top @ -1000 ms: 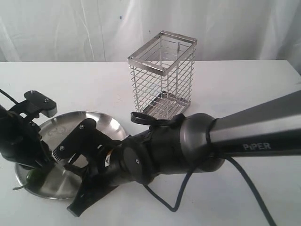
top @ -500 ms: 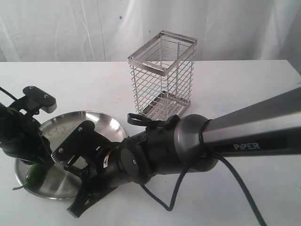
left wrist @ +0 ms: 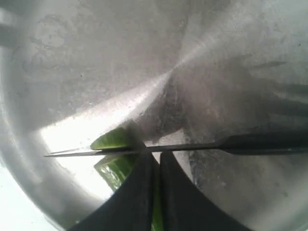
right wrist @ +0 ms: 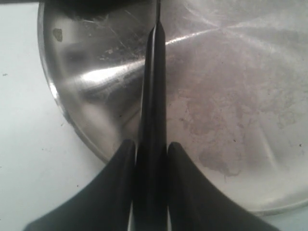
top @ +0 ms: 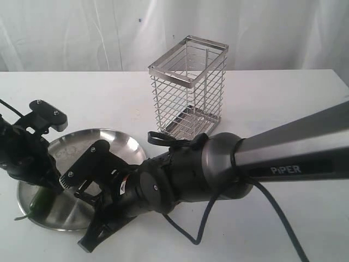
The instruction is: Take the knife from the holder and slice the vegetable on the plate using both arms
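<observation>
The vegetable [left wrist: 111, 140] lay on the near left part of the plate [top: 122, 143], green and glossy, and in my left wrist view the knife [left wrist: 192, 146] ran across it, its thin edge lying over the pale cut face. My left pincer [left wrist: 155, 192] was closing above the vegetable, a sliver of green showing between the two dark fingers [left wrist: 132, 202]. In the exterior view the same pepper [top: 41, 202] sat just under that pincer [top: 48, 188], close to the plate's near left rim.

My right pincer [right wrist: 149, 159] was pressed onto the knife's black handle [right wrist: 152, 120], one finger on either side, with the blade reaching away from me over the brushed steel. From outside, that pincer [top: 90, 180] hung over the near right edge of the plate, to the right of the left one.

The plate rested on the white worktop [top: 272, 98], at its near left. The holder [top: 188, 87] stood upright farther back and to the right, apart from the plate. A black cable [top: 283, 218] trailed across the near right of the worktop.
</observation>
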Motion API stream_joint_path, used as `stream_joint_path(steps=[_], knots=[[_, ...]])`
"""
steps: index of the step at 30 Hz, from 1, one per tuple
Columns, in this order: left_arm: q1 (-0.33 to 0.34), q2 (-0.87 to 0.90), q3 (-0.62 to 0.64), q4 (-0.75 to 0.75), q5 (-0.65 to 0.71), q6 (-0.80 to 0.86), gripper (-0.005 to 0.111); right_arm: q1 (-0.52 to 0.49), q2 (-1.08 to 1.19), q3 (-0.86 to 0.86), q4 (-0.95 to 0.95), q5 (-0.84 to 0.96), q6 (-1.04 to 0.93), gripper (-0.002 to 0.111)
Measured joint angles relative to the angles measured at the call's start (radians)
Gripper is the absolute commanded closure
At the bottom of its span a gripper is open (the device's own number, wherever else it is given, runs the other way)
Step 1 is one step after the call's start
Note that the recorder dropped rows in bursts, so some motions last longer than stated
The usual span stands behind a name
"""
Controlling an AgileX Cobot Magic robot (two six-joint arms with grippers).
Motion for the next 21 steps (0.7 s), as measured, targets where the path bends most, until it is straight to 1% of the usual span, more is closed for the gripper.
stream_joint_path(steps=[2,6,8,18,21], knots=[[0.000,0.000,0.000,0.000,-0.002,0.000,0.101,0.000,0.000,0.000,0.000,0.000,0.000,0.108],[0.000,0.000,0.000,-0.010,-0.008,0.000,0.088,0.000,0.000,0.000,0.000,0.000,0.000,0.108],[0.000,0.002,0.000,-0.013,-0.009,0.000,0.085,0.000,0.000,0.000,0.000,0.000,0.000,0.108],[0.000,0.104,-0.009,-0.034,-0.041,-0.005,0.085,-0.001,0.013,0.000,0.000,0.012,0.000,0.108],[0.000,0.104,-0.041,-0.030,0.006,-0.005,0.085,-0.001,0.013,0.000,0.002,0.012,0.002,0.108]])
